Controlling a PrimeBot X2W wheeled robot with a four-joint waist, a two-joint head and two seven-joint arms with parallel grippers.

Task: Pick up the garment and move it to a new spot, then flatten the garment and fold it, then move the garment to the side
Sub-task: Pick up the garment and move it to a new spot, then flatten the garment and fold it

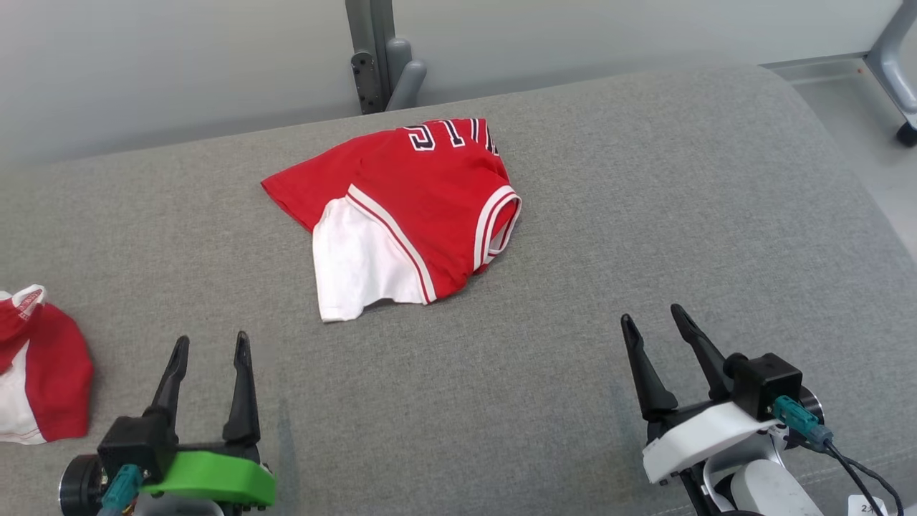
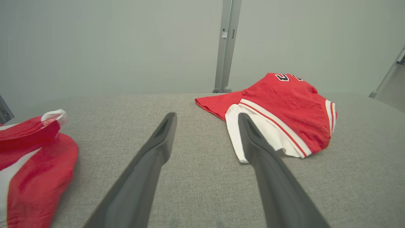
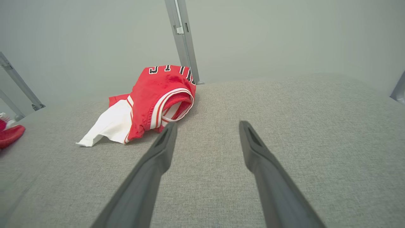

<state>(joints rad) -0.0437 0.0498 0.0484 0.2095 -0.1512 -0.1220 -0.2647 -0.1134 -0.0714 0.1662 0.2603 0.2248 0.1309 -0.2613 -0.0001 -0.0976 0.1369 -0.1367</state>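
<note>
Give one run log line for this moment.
left gripper: open, empty | right gripper: open, empty | red jersey: crumpled, centre | second garment: far left

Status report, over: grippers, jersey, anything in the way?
Left gripper open, empty. Right gripper open, empty. Red jersey crumpled centre, ungripped. Second red garment beside left gripper, not in the way.

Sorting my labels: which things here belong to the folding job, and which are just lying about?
Job: red and white jersey, left gripper, right gripper, both open.
Lying about, probably: second red garment at the left edge, grey post.
</note>
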